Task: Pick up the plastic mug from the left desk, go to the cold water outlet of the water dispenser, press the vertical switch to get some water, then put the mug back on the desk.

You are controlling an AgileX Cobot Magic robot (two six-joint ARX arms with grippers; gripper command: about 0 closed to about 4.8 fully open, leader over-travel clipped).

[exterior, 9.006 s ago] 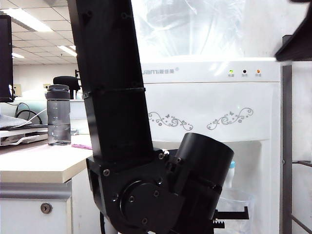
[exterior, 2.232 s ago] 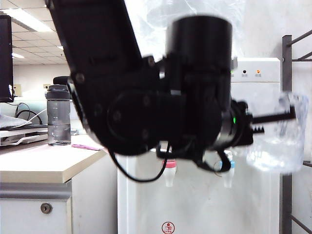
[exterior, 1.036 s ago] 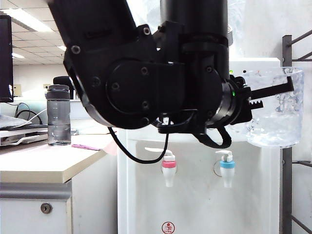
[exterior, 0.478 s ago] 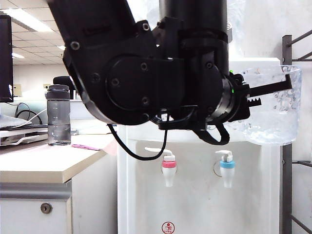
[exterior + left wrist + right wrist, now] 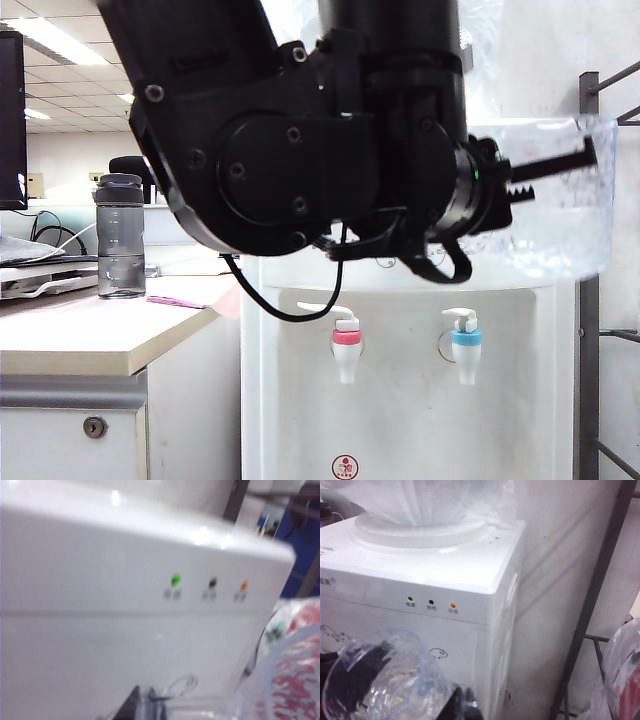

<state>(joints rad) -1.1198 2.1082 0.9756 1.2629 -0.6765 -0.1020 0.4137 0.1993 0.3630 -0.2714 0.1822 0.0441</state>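
**Q:** Location of the plastic mug (image 5: 565, 215)?

**A:** Up in the air at the right of the exterior view, in front of the upper panel of the water dispenser (image 5: 400, 420); above and to the right of the cold water outlet (image 5: 466, 346), clear of it; well apart from the left desk (image 5: 80, 345); blurred, with clear dimpled walls; seen from above in the right wrist view (image 5: 380, 677), below the three indicator lights (image 5: 430, 602).

**Q:** Manner of holding?

**A:** Clamped at the rim by the left gripper (image 5: 578, 163); jaws drawn narrow on the mug wall; one toothed finger (image 5: 545, 168) lying level across the near side; black left arm (image 5: 260, 150) filling the upper middle of the exterior view.

**Q:** State of the right gripper (image 5: 462, 706)?

**A:** High beside the dispenser's top corner; only a dark tip at the edge of its own wrist view; shut, holding nothing.

**Q:** Surroundings?

**A:** Vertical switch (image 5: 460, 315), a short white hook atop the blue collar; red-collared tap (image 5: 346, 345) just beside it, toward the desk; smoky-grey bottle (image 5: 120, 237) upright on the desk top; round lock (image 5: 95, 427) in the cabinet front; dark metal rack (image 5: 588, 320) just right of the dispenser.
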